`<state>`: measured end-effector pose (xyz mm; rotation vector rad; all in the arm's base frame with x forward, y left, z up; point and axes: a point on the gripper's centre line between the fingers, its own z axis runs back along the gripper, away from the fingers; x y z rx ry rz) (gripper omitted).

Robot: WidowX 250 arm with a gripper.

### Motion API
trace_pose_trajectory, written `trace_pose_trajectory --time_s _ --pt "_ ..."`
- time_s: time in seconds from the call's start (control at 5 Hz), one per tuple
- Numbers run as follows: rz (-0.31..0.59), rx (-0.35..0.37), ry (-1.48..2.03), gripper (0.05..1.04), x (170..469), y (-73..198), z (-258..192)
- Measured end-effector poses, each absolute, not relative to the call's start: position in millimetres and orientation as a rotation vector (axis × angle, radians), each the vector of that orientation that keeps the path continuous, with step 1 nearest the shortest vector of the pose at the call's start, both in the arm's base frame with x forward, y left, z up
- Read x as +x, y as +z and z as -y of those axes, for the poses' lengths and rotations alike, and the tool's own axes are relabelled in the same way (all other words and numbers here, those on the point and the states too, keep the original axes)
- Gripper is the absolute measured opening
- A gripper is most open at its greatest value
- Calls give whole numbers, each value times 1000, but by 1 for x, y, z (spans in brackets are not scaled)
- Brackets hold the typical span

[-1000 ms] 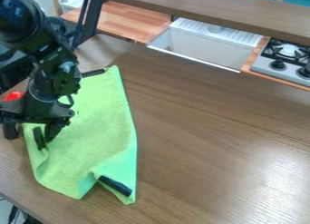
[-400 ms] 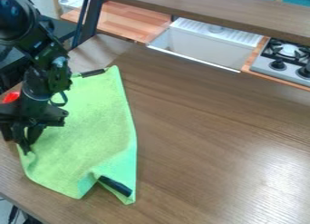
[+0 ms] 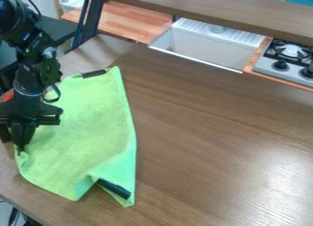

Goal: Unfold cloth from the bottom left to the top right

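My jaws are clenched on the left edge of the green cloth, with my gripper hanging down over it at the left of the tabletop. From my grip the cloth spreads rightward, one dark strip at its far edge and another by its folded near corner. Beyond the tabletop I see a white sink and, right of it, a stove.

Stove right of white sink, wooden table nearer.
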<state>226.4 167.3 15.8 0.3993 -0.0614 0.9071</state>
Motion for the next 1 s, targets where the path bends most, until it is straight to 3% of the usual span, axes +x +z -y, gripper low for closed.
trace_pose_trajectory --time_s 0.4,0.6,0.8,1.0 --pt "119 274 911 49 239 64 -147" --pt "160 237 898 49 270 88 -120" --pt "146 255 887 49 302 87 -96" --pt "189 303 835 49 347 77 -60"
